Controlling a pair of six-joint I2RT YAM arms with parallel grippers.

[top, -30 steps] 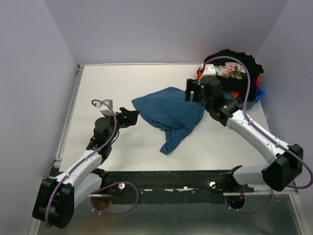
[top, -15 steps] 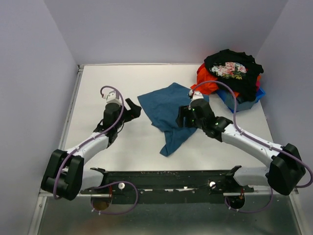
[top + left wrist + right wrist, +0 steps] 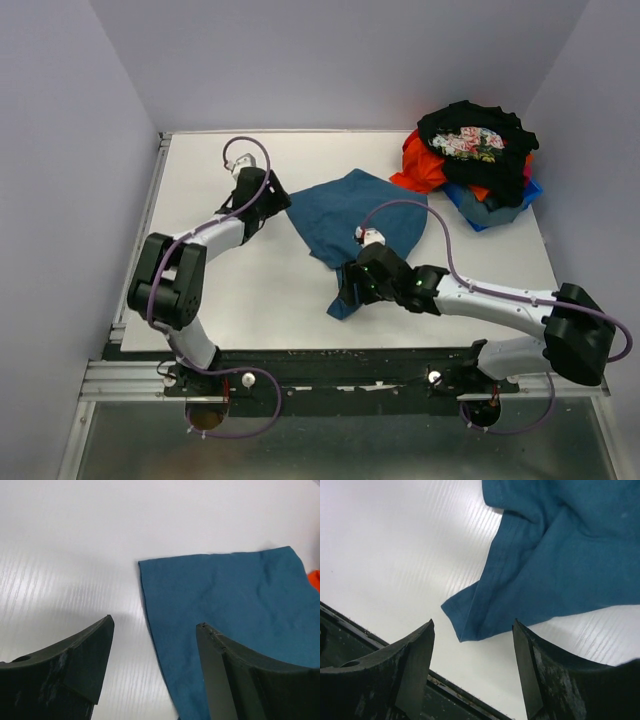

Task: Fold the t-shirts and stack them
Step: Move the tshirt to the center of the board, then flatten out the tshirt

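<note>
The teal-blue t-shirt (image 3: pixel 355 212) lies crumpled in the middle of the white table, with a narrow tail reaching toward the near edge. My left gripper (image 3: pixel 279 200) is open and empty at the shirt's left corner; in the left wrist view its jaws (image 3: pixel 155 624) straddle the shirt's left edge (image 3: pixel 235 605). My right gripper (image 3: pixel 345 290) is open and empty over the tail's tip; the hemmed tip (image 3: pixel 485 615) lies between the jaws in the right wrist view. The black floral shirt (image 3: pixel 470 135) and the orange-red shirt (image 3: pixel 420 172) sit heaped on the bright blue bin at the back right.
The black rail (image 3: pixel 350 365) runs along the table's near edge, close under the right gripper, and shows in the right wrist view (image 3: pixel 350 630). Grey walls enclose the table on the left, back and right.
The left gripper has moved away from me to the shirt's left corner. The right gripper has come from the back-right pile down to the shirt's near tail. The shirt has spread slightly.
</note>
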